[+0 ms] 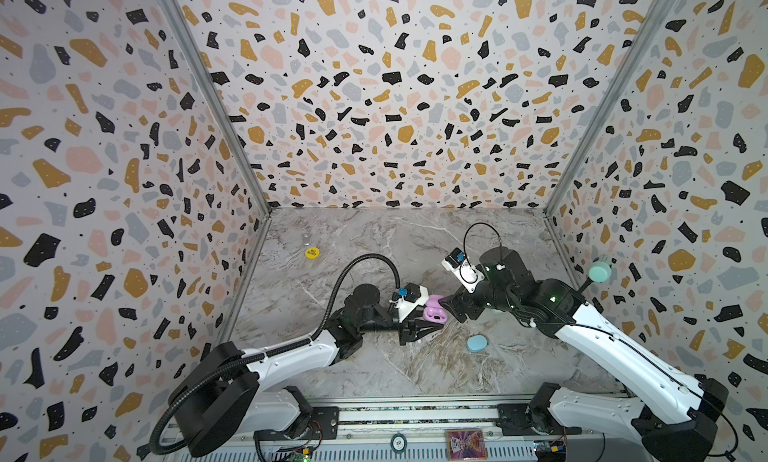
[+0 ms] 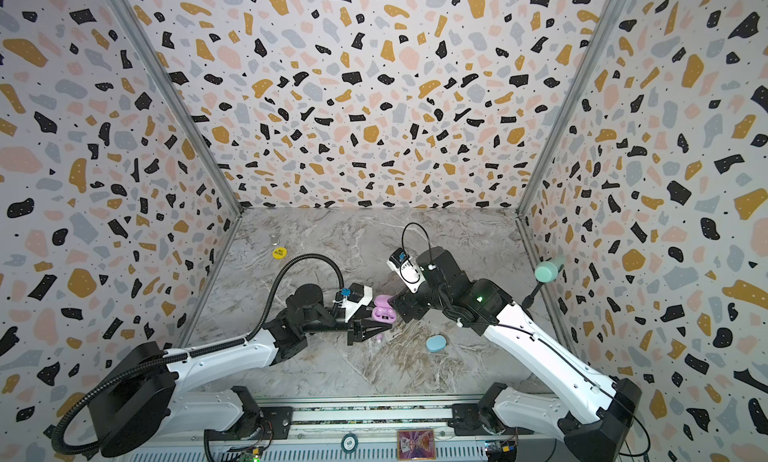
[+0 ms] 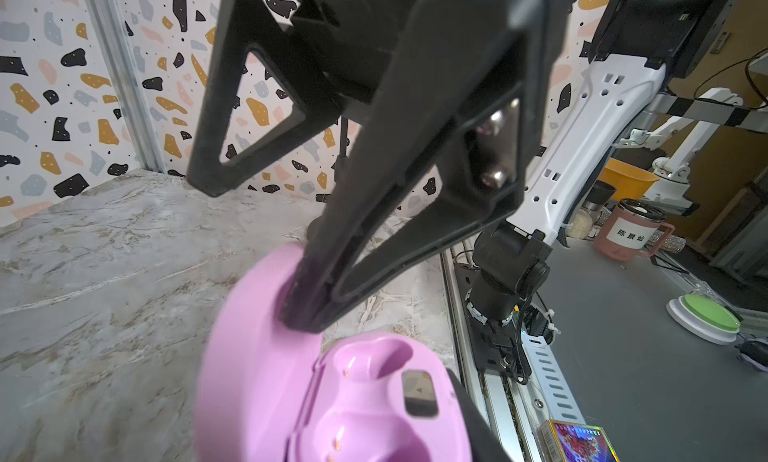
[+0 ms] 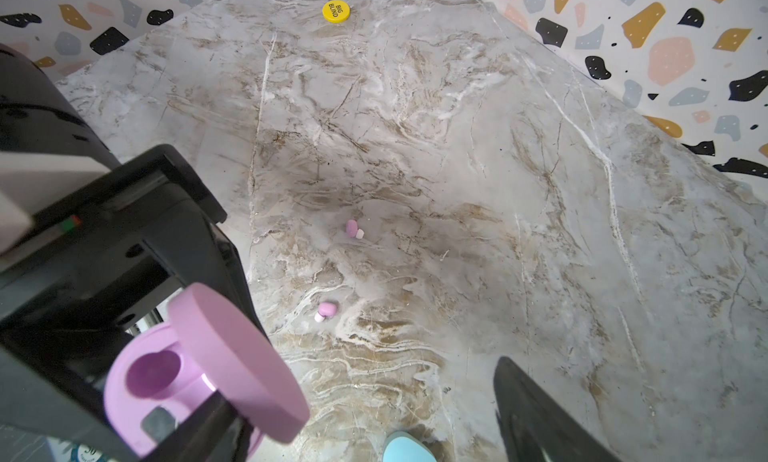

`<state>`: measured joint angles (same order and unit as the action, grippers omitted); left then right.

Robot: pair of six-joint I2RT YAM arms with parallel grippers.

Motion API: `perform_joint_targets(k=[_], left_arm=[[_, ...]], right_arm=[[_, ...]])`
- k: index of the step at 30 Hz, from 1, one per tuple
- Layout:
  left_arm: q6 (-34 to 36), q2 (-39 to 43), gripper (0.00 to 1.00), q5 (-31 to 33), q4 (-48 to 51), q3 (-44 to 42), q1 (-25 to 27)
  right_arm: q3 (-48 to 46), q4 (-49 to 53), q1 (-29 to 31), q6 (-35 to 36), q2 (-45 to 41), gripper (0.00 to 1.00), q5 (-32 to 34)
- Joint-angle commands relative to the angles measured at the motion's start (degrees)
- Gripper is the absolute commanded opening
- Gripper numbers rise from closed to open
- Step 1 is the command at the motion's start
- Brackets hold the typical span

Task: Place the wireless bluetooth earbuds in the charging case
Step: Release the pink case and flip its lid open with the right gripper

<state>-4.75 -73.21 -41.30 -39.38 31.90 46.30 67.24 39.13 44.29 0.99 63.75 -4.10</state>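
A yellow chip (image 1: pixel 311 253) is lying at ten o'clock on the table (image 1: pixel 374 372). It is not part of this job.

Next, the left hand (image 3: pixel 309 302) is squeezing its fingers together on the pink charging case (image 1: pixel 434 312). It is holding the case up, so the case is hanging open in the air over the middle of the table. Both little holes inside are looking empty.

One pink earbud (image 4: pixel 354 228) and a second pink earbud (image 4: pixel 325 310) are lying on the bare table. They are near the case but not touching it or each other. In a top view, only one is peeking out, at about six o'clock from the case.

The right hand (image 1: pixel 453 308) is hanging just beside the case at three o'clock. Its fingers are wide apart and it is holding nothing.

A blue case (image 1: pixel 476 342) is lying shut at five o'clock from the pink one.

So I think the step is this: the case is being held open, and no bud is in yet. Next, the right hand needs to go down to one tiny bud and pinch it gently so it does not pop away. Then it needs to put the bud into a hole the right way round.
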Motion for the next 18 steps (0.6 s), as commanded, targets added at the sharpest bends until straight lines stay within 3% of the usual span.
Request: perform_joint_targets(k=[1,7,18], left_arm=[[-1.60,0.78,0.34,0.48,-5.30,-1.06,0.19],[-7.71,1.22,0.34,2.95,-11.39,-4.74,-1.97],[-14.94,6.29,0.36,8.49,-17.09,-12.21,-7.77]], right_arm=[[3.22,0.98,-0.52,-0.99,-0.32,0.91,-0.79],[4.74,3.28,-0.87,-2.09,0.20,1.00,-4.37],[2.69,0.09,-2.13,-8.34,-0.14,0.99,-12.82]])
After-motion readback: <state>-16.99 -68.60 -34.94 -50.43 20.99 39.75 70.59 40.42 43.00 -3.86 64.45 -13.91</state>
